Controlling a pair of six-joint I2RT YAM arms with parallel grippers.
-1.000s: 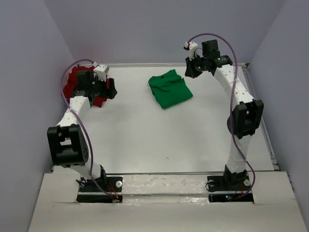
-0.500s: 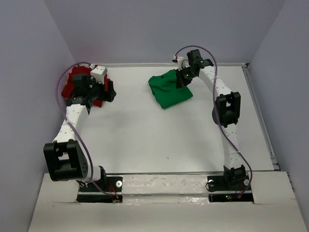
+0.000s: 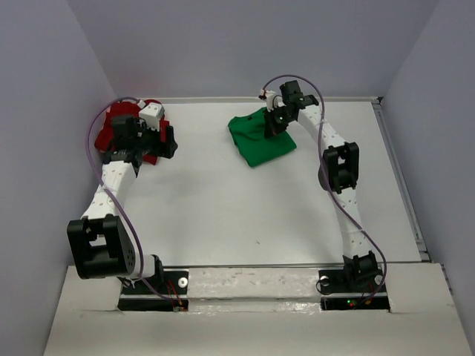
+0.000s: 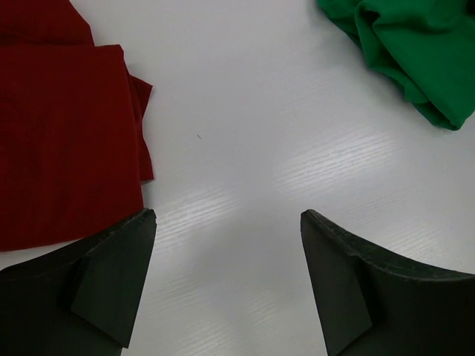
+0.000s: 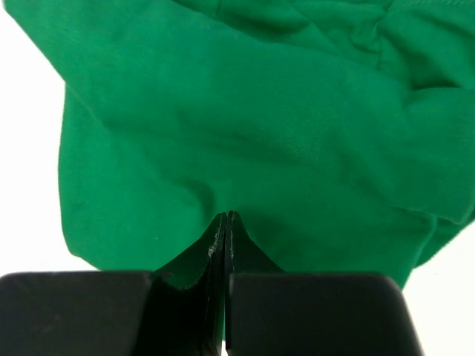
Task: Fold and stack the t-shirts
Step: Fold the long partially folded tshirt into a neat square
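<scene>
You are looking at your left gripper (image 4: 228, 215) hovering wide open over bare white table (image 4: 245, 111), the red t-shirt (image 4: 59, 133) lying just beside its left finger at the far left. Further back, your right gripper (image 5: 226, 215) is sitting closed over the green t-shirt (image 5: 223, 126) mid-table; whether it is pinching cloth, you cannot tell. Lilac walls (image 3: 223, 44) are boxing everything in.

Left arm (image 3: 111, 182), right arm (image 3: 347, 219): white tubular links, black joint housings, black base plates. One purple cable (image 3: 92, 137) looped along each. Tiny green dot (image 3: 349, 302) at the right base, possibly an indicator light. Left gripper (image 4: 226, 219), right gripper (image 5: 225, 219): matte black, wedge-shaped fingers.
</scene>
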